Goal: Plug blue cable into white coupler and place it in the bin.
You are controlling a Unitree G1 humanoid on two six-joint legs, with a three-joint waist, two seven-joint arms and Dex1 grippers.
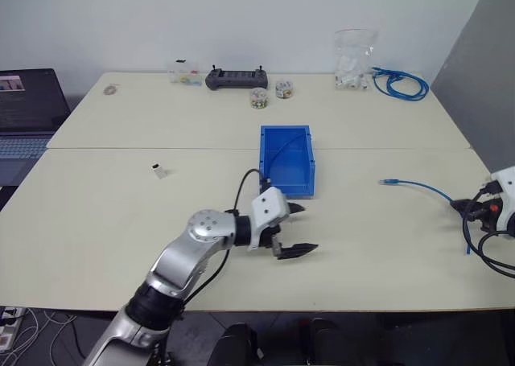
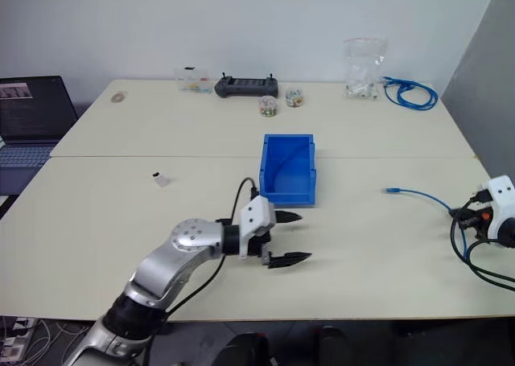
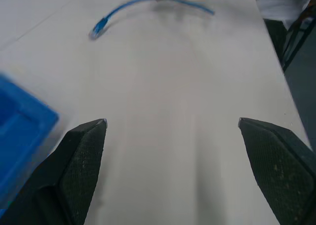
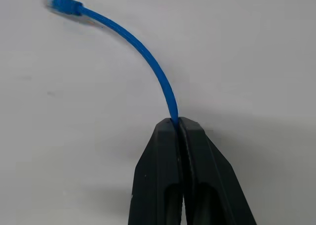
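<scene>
Pinching blue cable (image 4: 148,57) in right gripper (image 4: 178,123), fingers clamped behind plug, at table's 3 o'clock. White coupler (image 1: 159,170) untouched at 9 o'clock. Left gripper (image 1: 296,229) spread, empty, just below bin (image 1: 286,161) at centre. Plugging and binning remain.

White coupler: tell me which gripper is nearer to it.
Left. The open left gripper hovers near the bin, across from the white coupler; the right gripper pinches the blue cable near the right edge.

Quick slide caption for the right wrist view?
Right gripper shut on the blue cable, its plug end curving free over the table.
</scene>
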